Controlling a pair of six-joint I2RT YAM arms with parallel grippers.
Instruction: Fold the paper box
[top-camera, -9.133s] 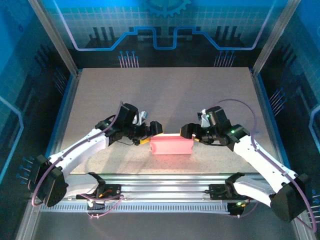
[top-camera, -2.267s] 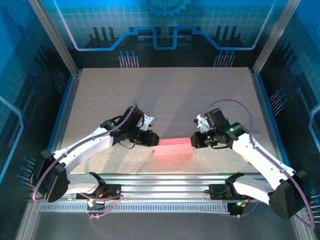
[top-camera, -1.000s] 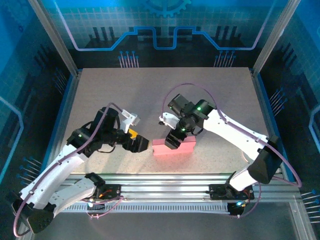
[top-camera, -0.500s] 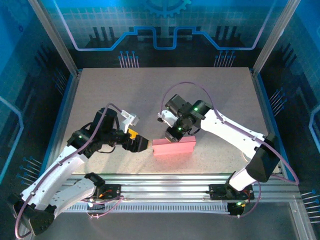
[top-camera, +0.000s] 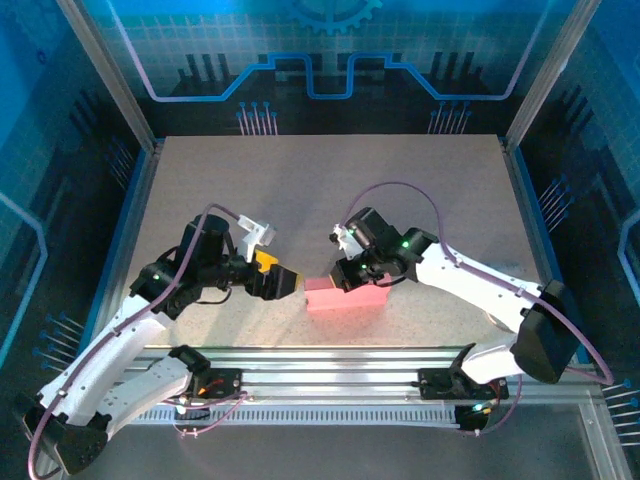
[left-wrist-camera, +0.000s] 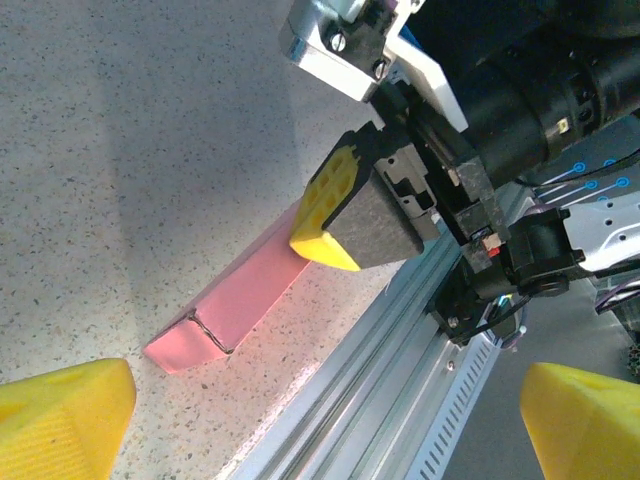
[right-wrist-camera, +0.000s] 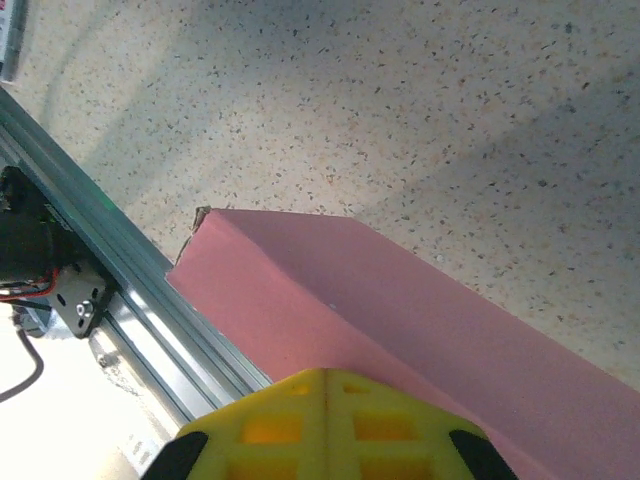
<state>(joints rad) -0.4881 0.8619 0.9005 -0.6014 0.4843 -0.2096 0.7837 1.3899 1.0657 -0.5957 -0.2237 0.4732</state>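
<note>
**Paper box (top-camera: 352, 297), pink, on speckled bench (top-camera: 330, 180)**

The box is seen closed into a slim rectangular form. It is laid flat near the bench's front edge, roughly parallel to the aluminium rail (top-camera: 330, 362).

Right gripper (top-camera: 345, 277): the jaws are pressed together, and the tip is set at the box's upper face, toward its left half.

Left gripper (top-camera: 284, 284): the jaws are spread wide and are held just beside the box's left end, apart from it.
</note>
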